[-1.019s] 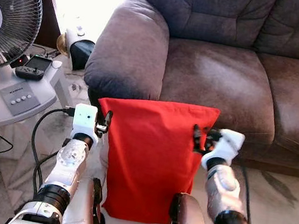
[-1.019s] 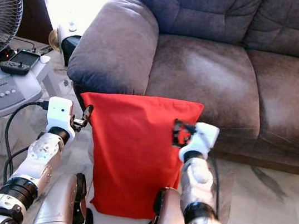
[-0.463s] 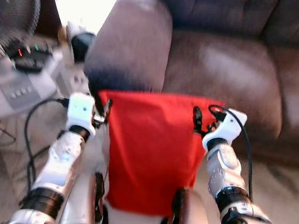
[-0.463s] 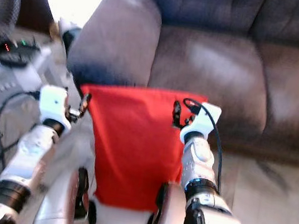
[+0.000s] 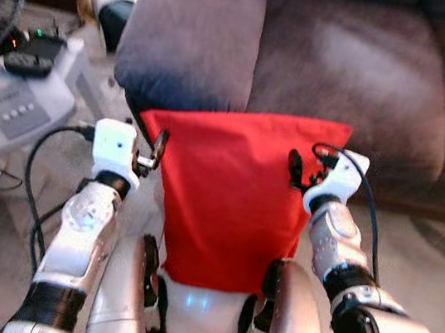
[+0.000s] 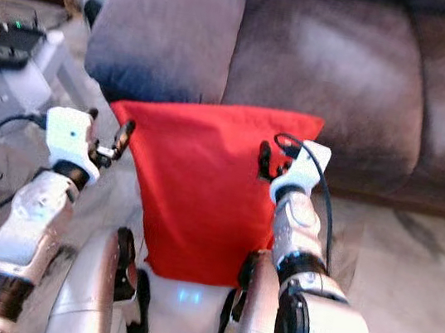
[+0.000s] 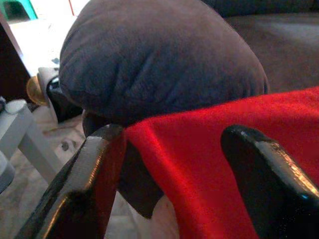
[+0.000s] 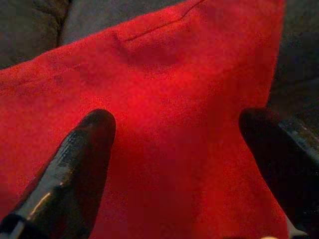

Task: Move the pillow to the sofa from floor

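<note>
A red pillow [image 5: 230,201] stands upright in front of me, on the floor, between my two arms. My left gripper [image 5: 158,150] is at its upper left corner; the left wrist view has that corner [image 7: 199,164] lying between the spread fingers [image 7: 84,189]. Against the pillow's upper right edge sits my right gripper [image 5: 295,169], its fingers [image 8: 75,159] wide apart on the red cloth [image 8: 169,124]. The pillow's top edge reaches the front of the brown sofa seat [image 5: 346,68], just below the armrest [image 5: 187,36].
A white fan base [image 5: 10,101] with a black remote [image 5: 27,64] stands on a white stool at my left. A black cable [image 5: 36,180] trails beside my left arm. Pale marble floor [image 5: 427,256] lies open to the right of the sofa front.
The camera has tilted down and come nearer the sofa. Neither arm holds the pillow, whose top now stands closer to the seat front.
</note>
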`<state>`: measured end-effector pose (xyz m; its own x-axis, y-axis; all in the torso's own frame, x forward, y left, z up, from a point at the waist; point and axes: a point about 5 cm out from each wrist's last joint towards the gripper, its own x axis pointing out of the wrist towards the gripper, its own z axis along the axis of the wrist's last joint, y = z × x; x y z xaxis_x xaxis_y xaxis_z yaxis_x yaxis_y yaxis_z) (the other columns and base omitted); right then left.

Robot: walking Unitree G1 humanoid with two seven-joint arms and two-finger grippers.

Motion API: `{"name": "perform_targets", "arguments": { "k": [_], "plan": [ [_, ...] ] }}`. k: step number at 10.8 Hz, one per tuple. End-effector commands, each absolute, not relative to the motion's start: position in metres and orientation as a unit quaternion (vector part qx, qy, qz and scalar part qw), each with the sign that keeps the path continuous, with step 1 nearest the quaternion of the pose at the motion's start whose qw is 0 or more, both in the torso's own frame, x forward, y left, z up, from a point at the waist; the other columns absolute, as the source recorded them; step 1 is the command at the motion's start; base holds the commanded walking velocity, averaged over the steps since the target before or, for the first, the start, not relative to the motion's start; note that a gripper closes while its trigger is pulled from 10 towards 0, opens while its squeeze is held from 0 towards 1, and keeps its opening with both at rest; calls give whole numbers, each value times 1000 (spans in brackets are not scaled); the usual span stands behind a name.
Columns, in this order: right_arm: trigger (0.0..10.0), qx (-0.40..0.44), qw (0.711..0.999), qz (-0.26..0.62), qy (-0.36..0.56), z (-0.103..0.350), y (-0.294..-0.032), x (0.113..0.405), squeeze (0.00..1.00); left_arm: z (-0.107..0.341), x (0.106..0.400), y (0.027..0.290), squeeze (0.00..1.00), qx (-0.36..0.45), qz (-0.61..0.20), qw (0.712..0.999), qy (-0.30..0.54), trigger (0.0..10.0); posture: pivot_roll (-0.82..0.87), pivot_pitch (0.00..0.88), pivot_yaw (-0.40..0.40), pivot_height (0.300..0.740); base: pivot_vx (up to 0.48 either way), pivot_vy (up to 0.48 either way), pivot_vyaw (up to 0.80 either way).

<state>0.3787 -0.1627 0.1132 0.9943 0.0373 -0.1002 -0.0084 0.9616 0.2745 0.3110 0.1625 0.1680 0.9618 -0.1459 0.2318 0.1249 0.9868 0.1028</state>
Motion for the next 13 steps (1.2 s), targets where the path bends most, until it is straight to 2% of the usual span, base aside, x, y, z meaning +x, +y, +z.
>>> {"name": "perform_targets", "arguments": {
  "k": [1, 3, 5, 6, 7, 13],
  "plan": [
    [10000, 147, 987, 9, 68, 105, -161, 376, 0, 163, 305, 163, 0, 47, -73, 990, -107, 10000, 178, 389, 15, 568, 0, 0, 0],
    [10000, 202, 978, 0, 50, 115, -164, 380, 0, 168, 297, 162, 0, 48, -77, 990, -106, 10000, 190, 412, 14, 568, 0, 0, 0],
    [10000, 196, 979, 3, 51, 119, -160, 383, 0, 174, 289, 160, 0, 54, -87, 990, -100, 10000, 206, 435, 18, 568, 0, 0, 0],
    [10000, 221, 974, 6, 56, 117, -156, 383, 0, 174, 287, 159, 0, 70, -97, 988, -96, 10000, 216, 445, 19, 568, 0, 0, 0],
    [0, 240, 969, 4, 60, 114, -154, 382, 0, 175, 286, 158, 0, 70, -97, 988, -95, 10000, 218, 447, 20, 568, 0, 0, 0],
    [0, 251, 965, 15, 75, 99, -148, 374, 0, 176, 289, 153, 0, 84, -113, 987, -80, 10000, 211, 415, 21, 568, 0, 0, 0]
  ]
}}
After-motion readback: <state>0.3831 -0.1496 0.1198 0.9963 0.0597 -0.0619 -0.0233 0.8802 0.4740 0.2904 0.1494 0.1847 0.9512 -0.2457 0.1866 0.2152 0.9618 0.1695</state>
